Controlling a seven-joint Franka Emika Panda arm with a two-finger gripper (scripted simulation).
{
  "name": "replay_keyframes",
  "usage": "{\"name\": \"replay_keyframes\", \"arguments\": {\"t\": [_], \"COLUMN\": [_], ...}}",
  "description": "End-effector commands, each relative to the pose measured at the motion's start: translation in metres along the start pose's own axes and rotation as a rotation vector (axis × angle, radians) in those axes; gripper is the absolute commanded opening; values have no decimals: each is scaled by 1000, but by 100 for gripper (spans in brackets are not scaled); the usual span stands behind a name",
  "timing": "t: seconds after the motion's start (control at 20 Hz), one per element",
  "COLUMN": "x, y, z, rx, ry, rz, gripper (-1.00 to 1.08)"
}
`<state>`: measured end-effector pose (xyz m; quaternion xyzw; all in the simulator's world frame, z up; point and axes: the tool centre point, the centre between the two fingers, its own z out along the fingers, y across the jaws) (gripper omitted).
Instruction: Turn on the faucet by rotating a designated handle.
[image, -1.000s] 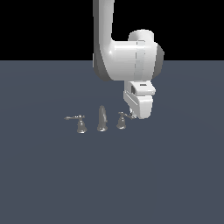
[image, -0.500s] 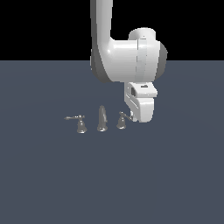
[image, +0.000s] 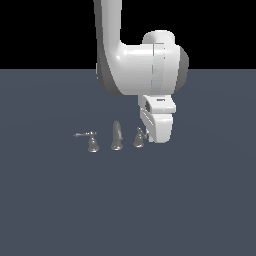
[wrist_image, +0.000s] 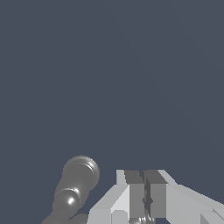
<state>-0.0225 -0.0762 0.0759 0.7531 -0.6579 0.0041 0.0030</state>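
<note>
Exterior view set back and slightly raised, facing level across the grey floor (image: 200, 200) at arm (image: 135, 65) and tiny faucet (image: 116, 136), wrist view pressed close, looking along the gripper (wrist_image: 143, 192) at the floor, both share gripper and short-lever handle.

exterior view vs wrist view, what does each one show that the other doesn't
Only the exterior view shows the white arm and the whole faucet set: the long-lever handle and the spout, with the short-lever handle right beside the hand. Only the wrist view shows the fingers close up, with a narrow gap between them. Both show the short-lever handle, the hand and the dark grey floor.
</note>
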Motion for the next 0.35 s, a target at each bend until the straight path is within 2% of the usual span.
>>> {"name": "replay_keyframes", "arguments": {"t": [0.0,0.25,0.3], "x": [-26,-62,-62], "y": [-5,-13,-13], "z": [0,-1,-1], "rx": [0,-1,-1], "ry": [-6,-10,-10], "rz": [-24,-42,-42], "gripper": [-100,-100,-100]}}
